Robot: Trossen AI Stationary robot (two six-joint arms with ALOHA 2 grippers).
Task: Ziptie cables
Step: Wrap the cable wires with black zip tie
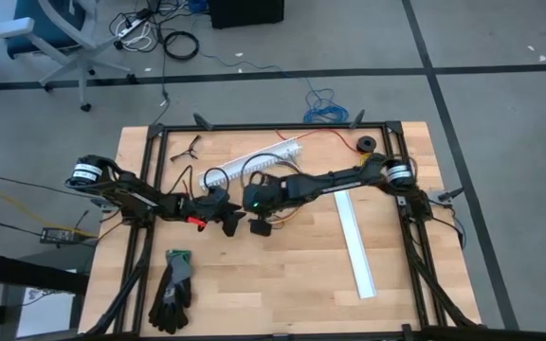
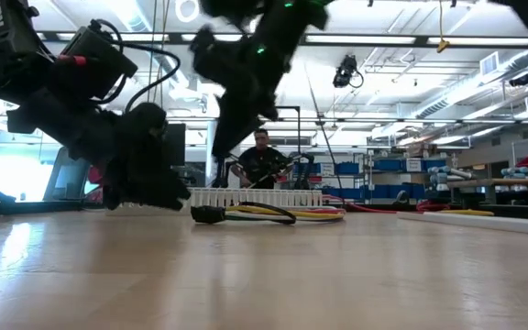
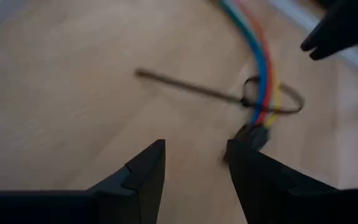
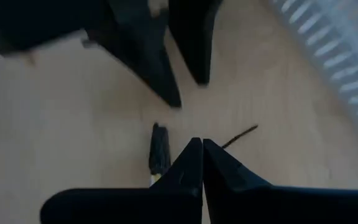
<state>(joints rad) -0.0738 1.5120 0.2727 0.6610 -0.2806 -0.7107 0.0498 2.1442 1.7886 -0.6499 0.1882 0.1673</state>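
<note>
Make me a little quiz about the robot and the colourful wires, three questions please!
1. True or false: the right gripper has its fingers pressed together.
2. What lies on the table near the front left corner: A) a cup, B) a pair of gloves, C) a book?
3. Fill in: a thin dark tie is looped around the ____.

Key
1. True. Its two fingers meet with no gap, above the table and holding nothing that shows. The left gripper beside it is open.
2. B.
3. The cables, just above their small dark connector.
</note>
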